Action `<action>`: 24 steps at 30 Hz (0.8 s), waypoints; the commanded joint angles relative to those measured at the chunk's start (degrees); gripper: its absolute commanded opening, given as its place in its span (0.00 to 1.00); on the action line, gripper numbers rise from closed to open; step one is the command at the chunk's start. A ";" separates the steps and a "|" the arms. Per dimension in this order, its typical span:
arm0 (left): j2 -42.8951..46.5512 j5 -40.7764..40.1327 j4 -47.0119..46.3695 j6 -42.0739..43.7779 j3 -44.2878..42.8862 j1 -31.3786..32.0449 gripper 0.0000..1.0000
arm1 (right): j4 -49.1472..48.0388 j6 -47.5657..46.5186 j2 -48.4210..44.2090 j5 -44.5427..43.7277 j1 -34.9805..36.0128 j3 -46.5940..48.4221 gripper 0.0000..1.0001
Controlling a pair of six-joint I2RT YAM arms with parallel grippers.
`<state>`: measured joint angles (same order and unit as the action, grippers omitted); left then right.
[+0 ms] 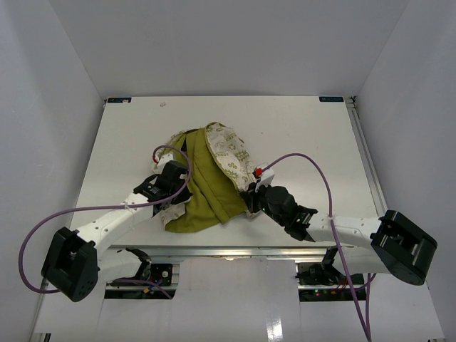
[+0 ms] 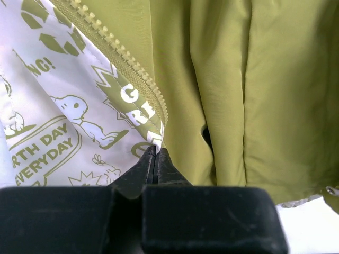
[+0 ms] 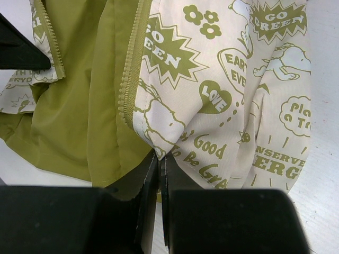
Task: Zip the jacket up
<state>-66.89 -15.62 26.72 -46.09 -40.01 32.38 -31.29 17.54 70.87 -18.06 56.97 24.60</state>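
Slippage was the first worry: the left gripper (image 2: 154,153) was clenched on only the very bottom end of one zipper row (image 2: 122,53), and the right gripper (image 3: 160,159) was clenched just as thinly on the hem corner below the other zipper row (image 3: 130,74) — a tug along the fabric could probably pull either end out of its pinch. Misalignment came next. The two rows lay apart, with a fold of olive lining (image 3: 79,106) between them, so bringing the ends together carelessly might trap that lining in the teeth or seat them crooked. No slider could be made out in any view, so I could not tell where the zip would have to start.

The jacket (image 1: 214,171) lay in a crumpled heap near the middle of the table (image 1: 306,128), open, with much of its lining turned up. From above, the left gripper held it at about eight o'clock of the heap and the right at about four o'clock. Its shell was cream-white, printed in olive with a cartoon dog and slogans — "GO GREEN", "LOVE", "EARTH DAY EVERYDAY". Soft and thin, it would likely sag and fold wherever it was not held.
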 commanded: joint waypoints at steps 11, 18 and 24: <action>9.25 14.76 -14.04 14.00 3.34 -0.21 0.00 | -2.65 -3.51 1.02 6.91 -0.19 3.17 0.08; 16.65 23.13 -26.87 19.39 10.25 -0.21 0.00 | -3.83 -5.37 -0.39 16.10 -0.22 4.03 0.08; 24.96 35.30 -48.23 22.53 21.45 -0.21 0.00 | -3.69 -4.71 -1.35 25.81 -0.81 5.72 0.08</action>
<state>-47.18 9.08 -3.72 -27.15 -24.27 32.14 -31.86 13.26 71.48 -0.67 56.62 27.29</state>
